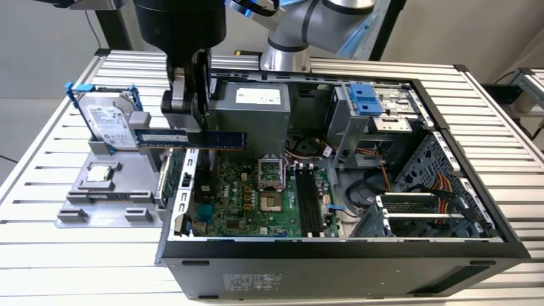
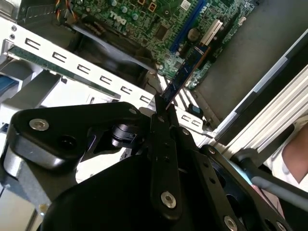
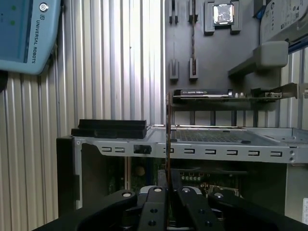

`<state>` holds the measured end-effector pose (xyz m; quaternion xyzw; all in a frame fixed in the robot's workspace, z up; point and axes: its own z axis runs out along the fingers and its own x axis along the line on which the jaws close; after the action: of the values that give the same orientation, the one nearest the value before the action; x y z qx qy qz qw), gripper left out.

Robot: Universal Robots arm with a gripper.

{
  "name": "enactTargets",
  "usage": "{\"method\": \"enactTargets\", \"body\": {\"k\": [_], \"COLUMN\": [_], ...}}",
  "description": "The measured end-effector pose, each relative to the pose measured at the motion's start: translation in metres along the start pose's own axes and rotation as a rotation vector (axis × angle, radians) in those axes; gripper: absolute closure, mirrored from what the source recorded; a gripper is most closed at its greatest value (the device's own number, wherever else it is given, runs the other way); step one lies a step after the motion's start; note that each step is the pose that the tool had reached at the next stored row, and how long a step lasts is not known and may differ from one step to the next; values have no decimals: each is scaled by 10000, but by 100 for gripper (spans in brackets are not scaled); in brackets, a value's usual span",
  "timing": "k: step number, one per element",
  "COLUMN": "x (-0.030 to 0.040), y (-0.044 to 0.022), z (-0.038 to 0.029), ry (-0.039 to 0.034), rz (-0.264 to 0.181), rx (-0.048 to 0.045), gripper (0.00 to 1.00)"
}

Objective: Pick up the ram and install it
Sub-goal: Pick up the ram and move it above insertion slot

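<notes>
Field notes, largest thing first.

- The slotted aluminium table (image 1: pixel 51 146) carries everything.
- The open computer case (image 1: pixel 340 261) takes the middle and the exterior view's right. The motherboard (image 1: pixel 246 191) lies flat on its floor. The long dark memory slots (image 1: pixel 310 203) run near to far, just right of the processor socket.
- The grey fixture tray (image 1: pixel 76 213) sits against the case's left side. The hard drive (image 1: pixel 111 121) stands upright at its far end. The green card (image 1: pixel 174 185) stands on edge just beside the case wall.
- The gripper (image 1: pixel 182 127) hangs over the far left corner of the case, with its jaws clamped on the ram (image 1: pixel 216 138).
- The ram is in the air, level and on edge, between the hard drive and the grey power supply (image 1: pixel 251 105).
- In both wrist views you see the ram edge-on as a thin blade (image 2: pixel 185 72) (image 3: pixel 167 144) running out past the fingertips (image 2: pixel 161 113).

Handling, as a judgement:
- **Weight and stiffness:** Treat the stick as very light and stiff along its length, but thin.
- **Fragile parts:** The chips and the contact edge are the weak points, so keep pressure off both.
- **Slip:** The faces look smooth, so it could slip or pivot between the pads.
- **Present grip:** The hold sits near the stick's middle in the exterior view, so both ends overhang. Expect either end to lever against the pads if it touches anything.
- **Best hold:** Grip across the two flat faces at mid-length, up near the top edge, leaving the contact edge and end notches free.
- **Alignment:** I can't tell from these views whether the stick sits square in the pads.
</notes>
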<state>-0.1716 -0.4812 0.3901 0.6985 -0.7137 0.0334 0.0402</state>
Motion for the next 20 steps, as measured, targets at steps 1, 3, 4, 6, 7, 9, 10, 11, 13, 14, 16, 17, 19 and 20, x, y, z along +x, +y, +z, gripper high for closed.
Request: {"method": "enactTargets", "body": {"k": [1, 3, 4, 6, 7, 9, 10, 11, 13, 14, 16, 17, 19, 20], "x": [0, -1, -1, 0, -1, -1, -1, -1, -1, -1, -1, -1, -1, -1], "y": [-5, -15, -20, -22, -23, -24, -24, -24, -25, -25, -26, -27, -33, -40], "z": [0, 0, 0, 0, -1, -1, 0, -1, -1, 0, 0, -1, -1, -1], "ry": [1, -1, 0, 0, 1, 1, 0, 0, 1, 0, 0, 0, 0, 1], "rz": [0, 0, 0, 1, 1, 0, 0, 0, 0, 0, 0, 0, -2, -2], "rx": [0, 1, 0, 0, -1, -1, 0, -1, -1, 0, 0, 0, 0, -1], "gripper": [100, 100, 100, 100, 100, 100, 100, 100, 100, 100, 100, 100, 100, 100]}}
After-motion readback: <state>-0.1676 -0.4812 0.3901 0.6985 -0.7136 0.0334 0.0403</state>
